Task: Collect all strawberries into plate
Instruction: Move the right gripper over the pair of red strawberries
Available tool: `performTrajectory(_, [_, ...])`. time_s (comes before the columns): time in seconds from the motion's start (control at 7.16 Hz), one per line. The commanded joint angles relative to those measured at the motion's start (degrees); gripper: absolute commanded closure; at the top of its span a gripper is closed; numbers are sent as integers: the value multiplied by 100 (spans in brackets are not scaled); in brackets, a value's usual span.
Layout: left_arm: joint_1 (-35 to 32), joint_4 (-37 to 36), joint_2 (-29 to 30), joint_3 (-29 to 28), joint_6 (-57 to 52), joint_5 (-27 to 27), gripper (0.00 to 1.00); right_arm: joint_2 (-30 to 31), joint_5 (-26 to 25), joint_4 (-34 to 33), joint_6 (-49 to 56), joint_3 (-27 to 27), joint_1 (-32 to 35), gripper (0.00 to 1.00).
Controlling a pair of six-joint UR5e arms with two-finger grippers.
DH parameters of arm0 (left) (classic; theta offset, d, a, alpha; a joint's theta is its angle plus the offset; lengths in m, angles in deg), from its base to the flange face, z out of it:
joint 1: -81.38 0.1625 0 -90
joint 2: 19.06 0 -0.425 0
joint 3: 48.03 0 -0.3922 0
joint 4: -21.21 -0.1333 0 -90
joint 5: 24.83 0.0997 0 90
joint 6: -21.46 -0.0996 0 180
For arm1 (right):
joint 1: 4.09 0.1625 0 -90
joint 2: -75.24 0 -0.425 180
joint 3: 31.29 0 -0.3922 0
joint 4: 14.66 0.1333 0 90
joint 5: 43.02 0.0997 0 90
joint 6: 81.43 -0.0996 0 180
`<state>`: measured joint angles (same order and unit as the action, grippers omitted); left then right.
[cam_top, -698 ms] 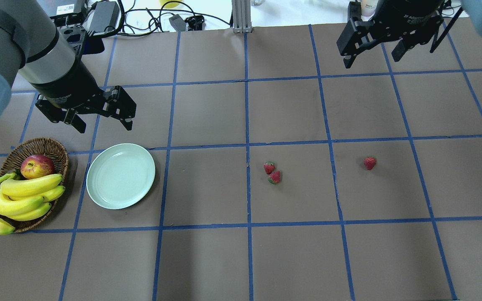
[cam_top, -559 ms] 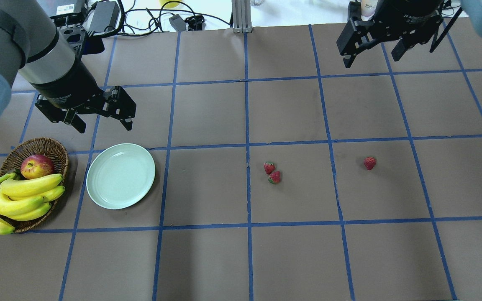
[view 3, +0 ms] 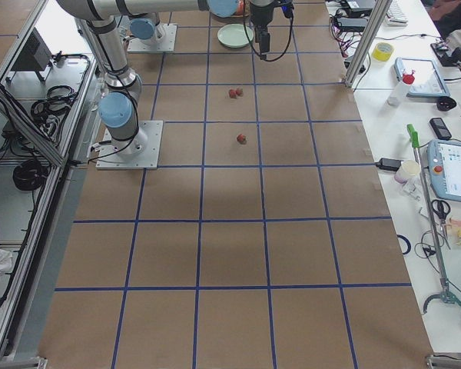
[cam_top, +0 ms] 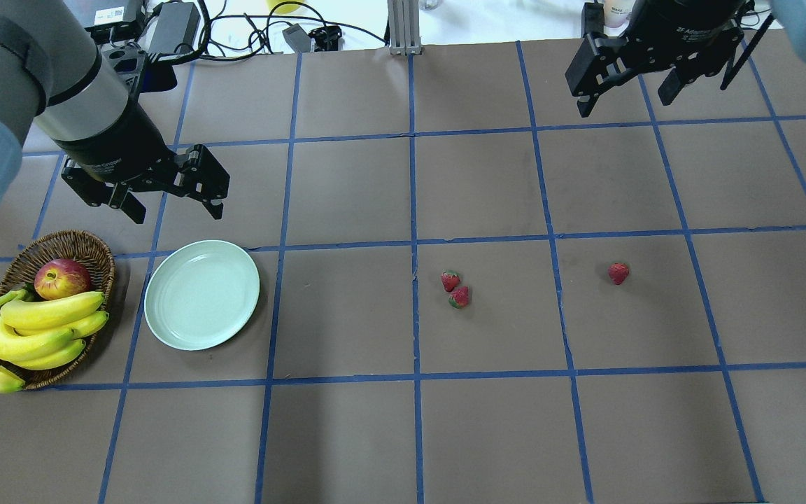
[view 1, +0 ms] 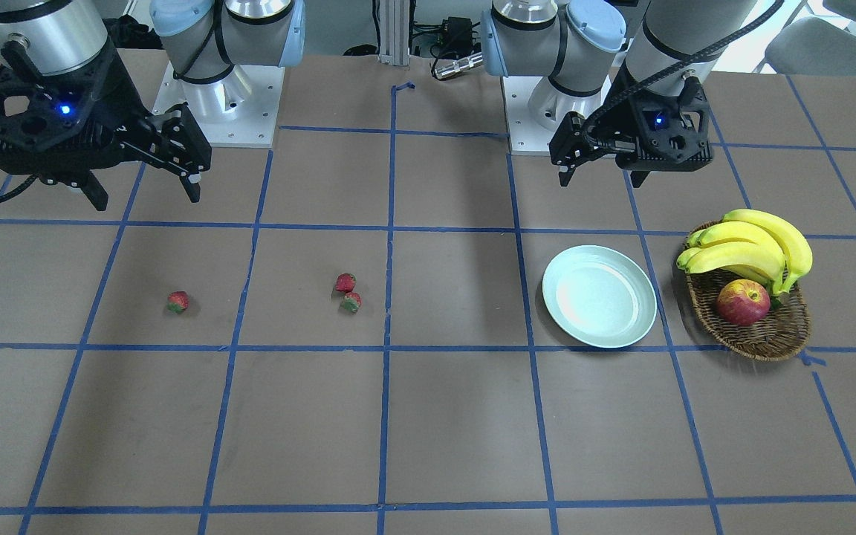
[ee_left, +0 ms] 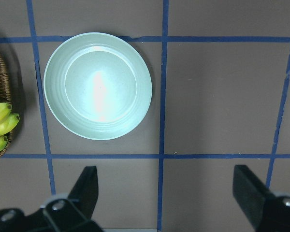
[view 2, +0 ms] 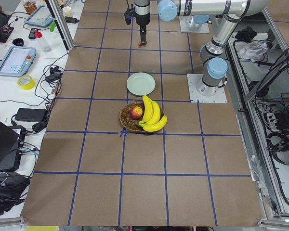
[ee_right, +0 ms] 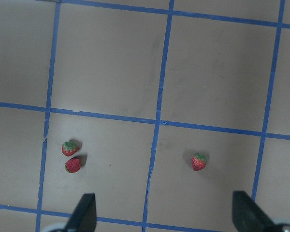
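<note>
The left arm comes in over the basket side of the surface (cam_top: 347, 315), wrist turned down. Its left end effector (cam_top: 177, 210) hangs above the surface close to the plate (cam_top: 201, 294). Its two fingers are spread wide with nothing between them. The left wrist view looks straight down on the plate, which is bare inside.

The right arm is raised at the other side, also with its wrist pointing down. The right end effector (cam_top: 623, 101) hangs clear of the surface, fingers apart and empty. Its wrist view takes in all the strawberries below.

All the strawberries lie on the surface, well apart from the plate. The paired strawberries (cam_top: 450, 281) sit just beside each other near the middle. The lone strawberry (cam_top: 618, 272) lies farther toward the right arm's side, under neither finger.

Just beside the plate, on the side away from the berries, stands a wicker basket (cam_top: 74, 241). It holds an apple (cam_top: 61, 278) and a bunch of bananas (cam_top: 39, 329).
</note>
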<state>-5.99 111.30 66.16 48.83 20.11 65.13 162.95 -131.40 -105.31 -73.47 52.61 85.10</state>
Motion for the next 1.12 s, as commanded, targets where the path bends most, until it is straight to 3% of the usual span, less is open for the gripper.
performTrajectory(0.0, [9, 52, -24, -10, 12, -30, 0, 18, 40, 21, 22, 100, 2, 0])
performTrajectory(0.56, [9, 53, -85, -45, 3, 13, 0, 1, 40, 30, 39, 161, 2, 0])
performTrajectory(0.84, [9, 27, -85, -37, 3, 13, 0, -61, 162, -75, 13, 546, 98, 0])
performTrajectory(0.98, [9, 27, -85, -45, 3, 22, 0, -130, 337, -563, -74, 888, 325, 0])
